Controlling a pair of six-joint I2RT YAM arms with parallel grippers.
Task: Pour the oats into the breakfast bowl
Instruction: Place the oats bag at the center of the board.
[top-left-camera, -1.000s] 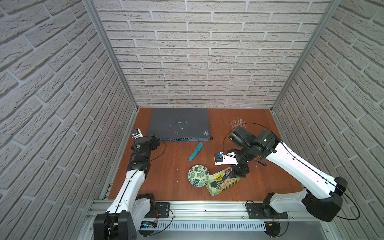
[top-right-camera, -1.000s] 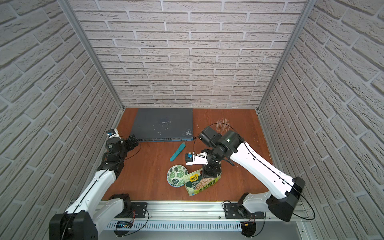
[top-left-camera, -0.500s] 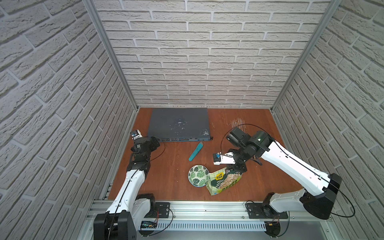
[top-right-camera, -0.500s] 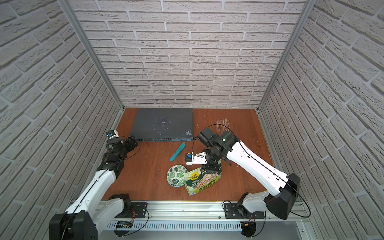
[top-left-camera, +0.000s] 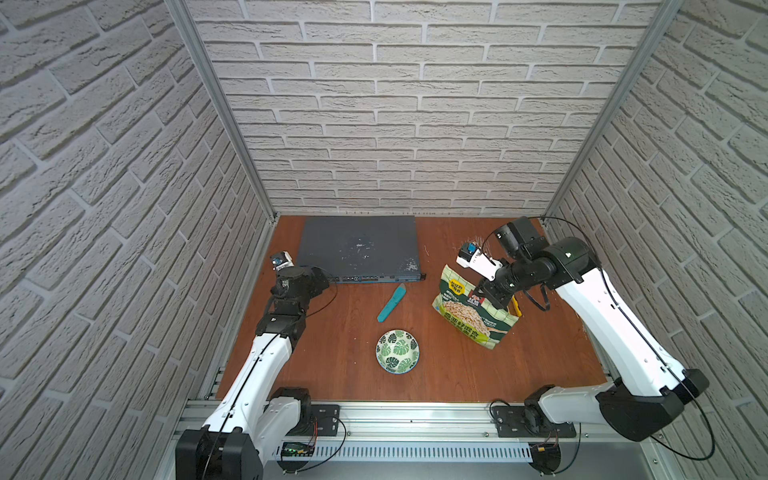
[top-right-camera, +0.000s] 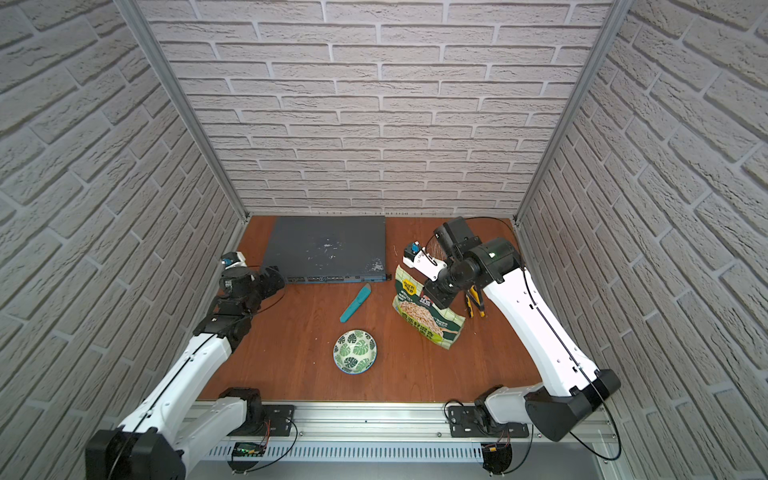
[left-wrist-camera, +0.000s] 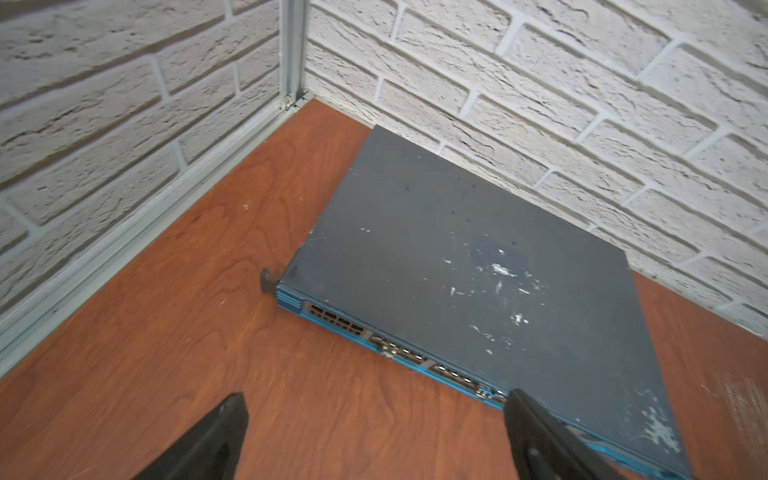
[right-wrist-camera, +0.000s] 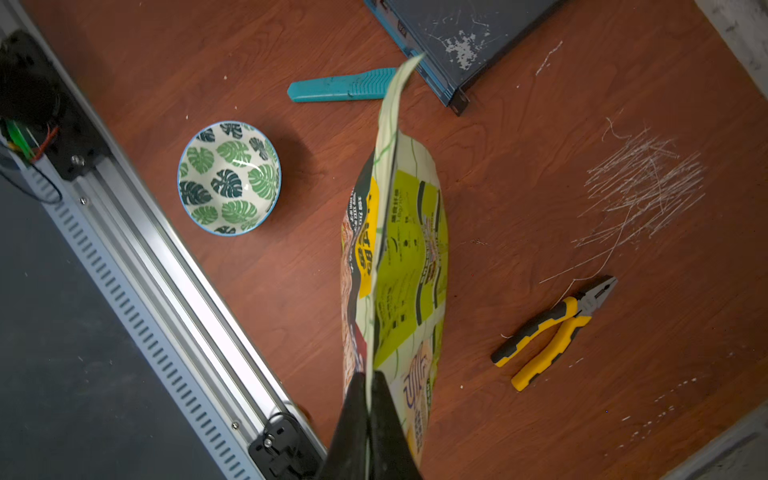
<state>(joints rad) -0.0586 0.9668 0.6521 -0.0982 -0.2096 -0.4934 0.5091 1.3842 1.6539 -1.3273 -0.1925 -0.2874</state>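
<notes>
Pinching the oat pouch (right-wrist-camera: 399, 249) by its edge, the right fingers (right-wrist-camera: 390, 432) sandwich the seam tightly.

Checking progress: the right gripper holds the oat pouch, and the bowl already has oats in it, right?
No: the bowl is empty, as the right wrist view shows. The right gripper does hold the oat pouch.

You get bright, even overhead light; the breakfast bowl (right-wrist-camera: 229, 178) casts a soft shadow; both top views bow at the edges.
</notes>
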